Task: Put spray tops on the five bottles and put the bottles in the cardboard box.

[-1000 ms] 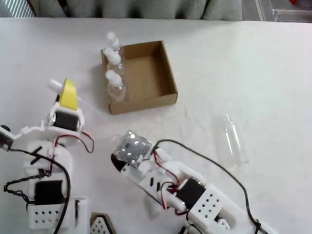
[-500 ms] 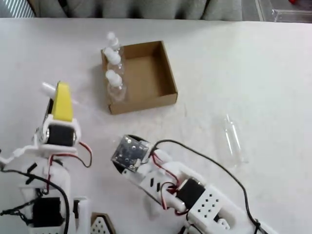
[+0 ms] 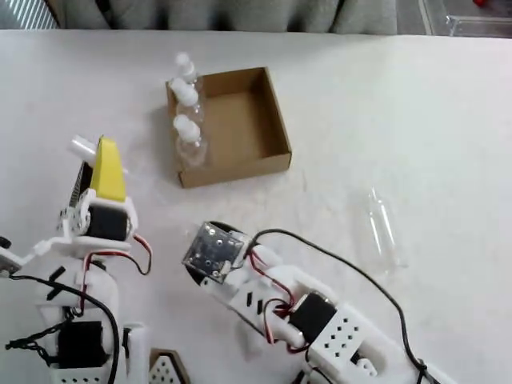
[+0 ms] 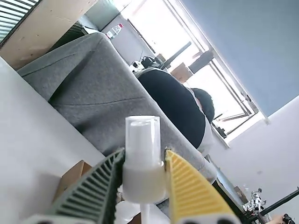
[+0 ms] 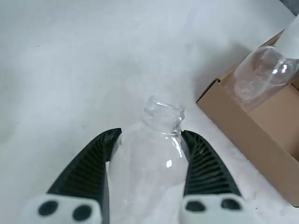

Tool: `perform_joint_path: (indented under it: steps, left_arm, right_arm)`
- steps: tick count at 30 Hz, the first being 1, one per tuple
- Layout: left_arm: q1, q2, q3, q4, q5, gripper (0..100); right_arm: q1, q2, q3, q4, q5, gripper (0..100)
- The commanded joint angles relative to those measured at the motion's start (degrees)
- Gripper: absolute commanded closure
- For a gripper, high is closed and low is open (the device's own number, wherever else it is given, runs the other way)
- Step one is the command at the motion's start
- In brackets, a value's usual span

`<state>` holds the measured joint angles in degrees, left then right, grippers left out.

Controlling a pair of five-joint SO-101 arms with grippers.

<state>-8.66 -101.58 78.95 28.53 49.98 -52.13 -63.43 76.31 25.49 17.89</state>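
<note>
Looking at the left gripper [image 4: 144,157], we see it closed on a spray top [image 4: 142,135]. The right gripper [image 5: 150,136] clasps an uncapped bottle [image 5: 154,161], perhaps just above the tabletop [image 5: 70,56].

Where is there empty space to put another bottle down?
Inside the brown cardboard box, the floor beside the three capped clear bottles is bare. The white table between the box and the lying uncapped clear bottle is free too. It is crowded where the left gripper holds a white spray top and the right gripper an open clear bottle.
</note>
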Motion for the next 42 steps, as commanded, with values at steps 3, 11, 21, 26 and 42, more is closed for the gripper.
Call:
perform_joint_path:
  steps: [3,11,21,26,42]
  left_arm:
    - [2.9,0.2,1.1,-1.8,-0.9,98]
    - [9.3,0.0,1.9,1.8,-1.0,98]
    - [16.1,-0.1,1.7,8.9,-1.1,98]
    - [20.6,-0.1,2.1,10.8,-9.3,98]
    - [25.0,0.0,4.0,13.7,-15.7,76]
  right_arm:
    - [0.7,-1.3,-0.8,-0.7,0.6,98.1]
    - [1.7,-1.3,-0.8,-0.7,0.6,98.1]
    - [5.9,-1.4,-1.1,-1.1,0.4,98.1]
    - [6.1,-1.4,-1.1,-0.9,0.4,98.1]
    - [6.1,-1.4,-1.1,-0.7,0.4,98.1]
